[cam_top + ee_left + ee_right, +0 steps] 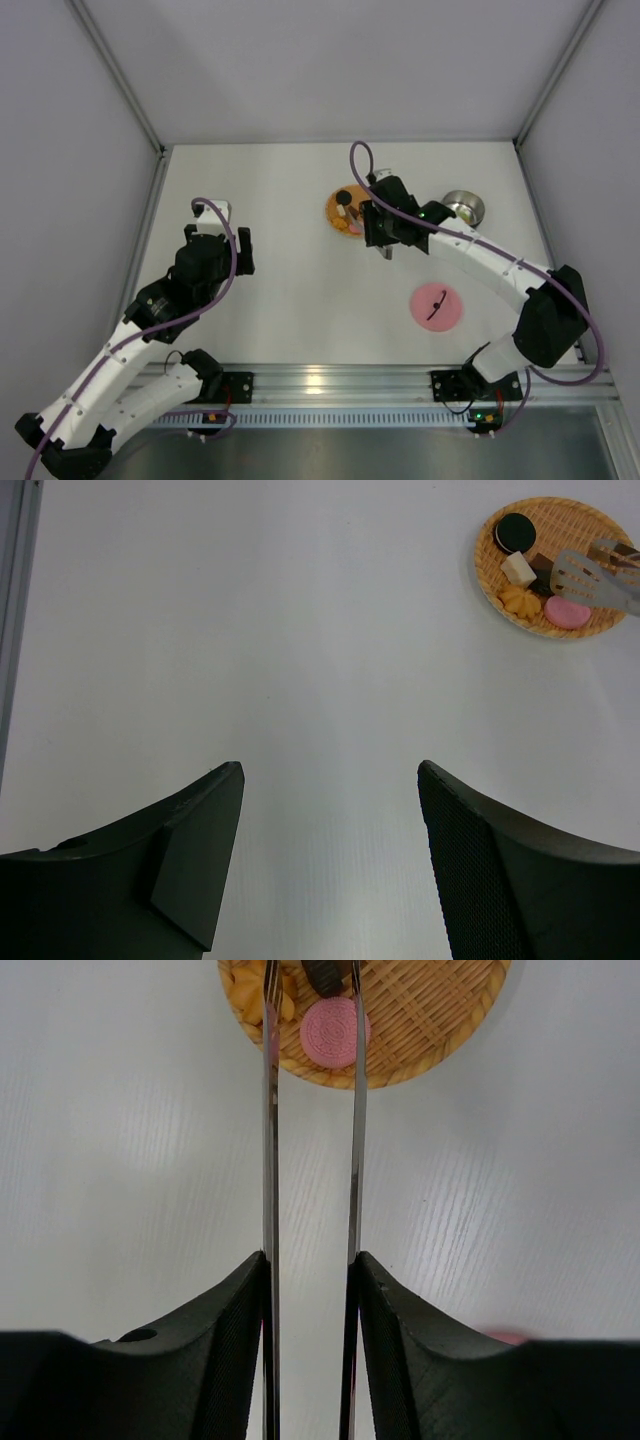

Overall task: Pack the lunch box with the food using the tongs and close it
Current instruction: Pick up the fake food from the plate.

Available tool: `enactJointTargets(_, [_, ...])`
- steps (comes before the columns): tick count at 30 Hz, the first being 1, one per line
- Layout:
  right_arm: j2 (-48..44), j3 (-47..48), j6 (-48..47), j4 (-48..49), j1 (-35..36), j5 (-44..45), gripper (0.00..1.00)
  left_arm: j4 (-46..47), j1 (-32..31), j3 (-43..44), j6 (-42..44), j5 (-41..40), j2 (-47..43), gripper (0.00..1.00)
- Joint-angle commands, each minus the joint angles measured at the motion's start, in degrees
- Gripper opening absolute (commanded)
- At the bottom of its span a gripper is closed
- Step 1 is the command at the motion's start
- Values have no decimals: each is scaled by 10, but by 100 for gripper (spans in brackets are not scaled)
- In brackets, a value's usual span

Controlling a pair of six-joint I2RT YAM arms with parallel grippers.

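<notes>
tongs (270, 1160) inside right pincer (311, 1260), seemingly snug

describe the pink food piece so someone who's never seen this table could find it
Find the round woven mat on the far half of the white table, where the tongs reach in. Near its rim lies a flat round piece with fine ringed ridges. It is the only pink one there; its neighbours are a dark cookie, a pale cube and an orange flower shape.
</notes>
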Motion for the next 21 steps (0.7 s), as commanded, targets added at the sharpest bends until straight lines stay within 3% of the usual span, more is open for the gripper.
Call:
enactJointTargets(1, [12,25,5,51,10,-4,39,19,1,-5,4,-3,1,76])
enactJointTargets(21, [52,61,-7,33,9,13,37,19,0,-5,4,-3,-1,76])
